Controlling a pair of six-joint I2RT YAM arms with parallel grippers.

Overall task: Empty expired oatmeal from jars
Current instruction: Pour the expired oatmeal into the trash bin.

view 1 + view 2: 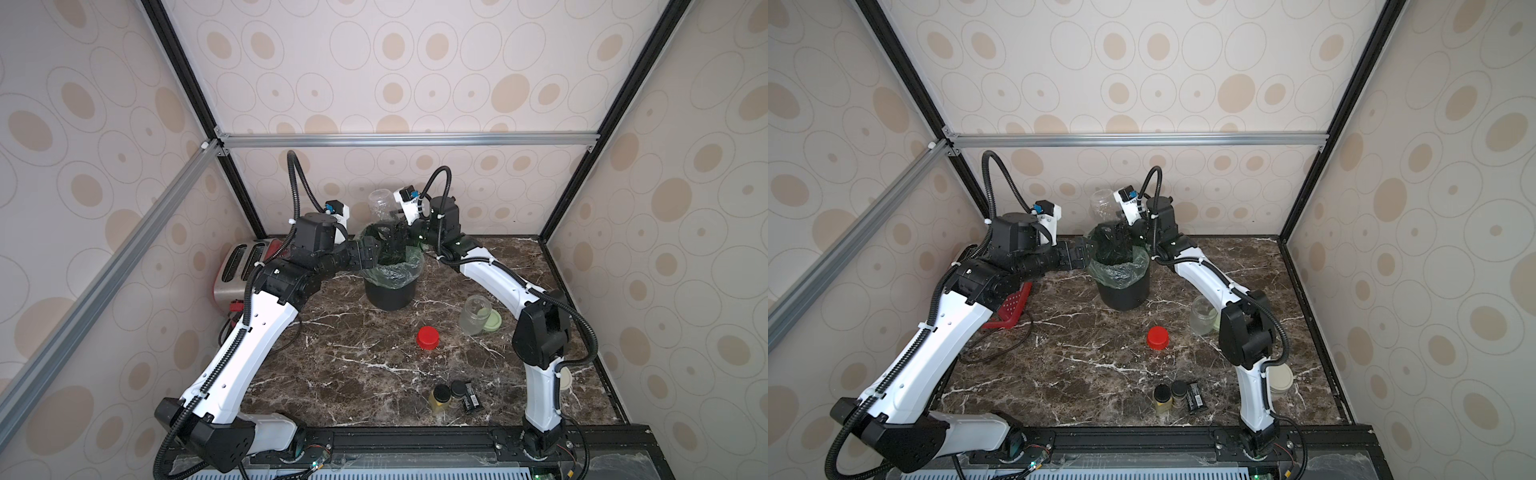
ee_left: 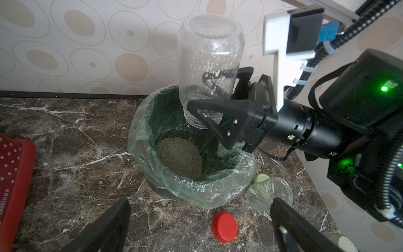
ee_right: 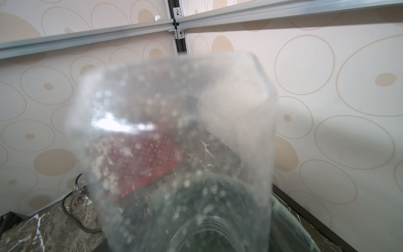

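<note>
Currently: right end effector (image 2: 197, 90) clamped on upturned jar (image 2: 209, 54), mouth down over lined bin (image 2: 192, 189) — oatmeal (image 2: 178, 157) heaped inside. Left end effector (image 2: 199, 200) spread wide — near bin.

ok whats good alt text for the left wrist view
The right claw holds a clear, residue-flecked jar upside down over a bin lined with a green plastic bag, with pale flaky oatmeal heaped inside. On the dark marble counter sit a round red lid and a second clear open jar beside a pale green lid.
</note>
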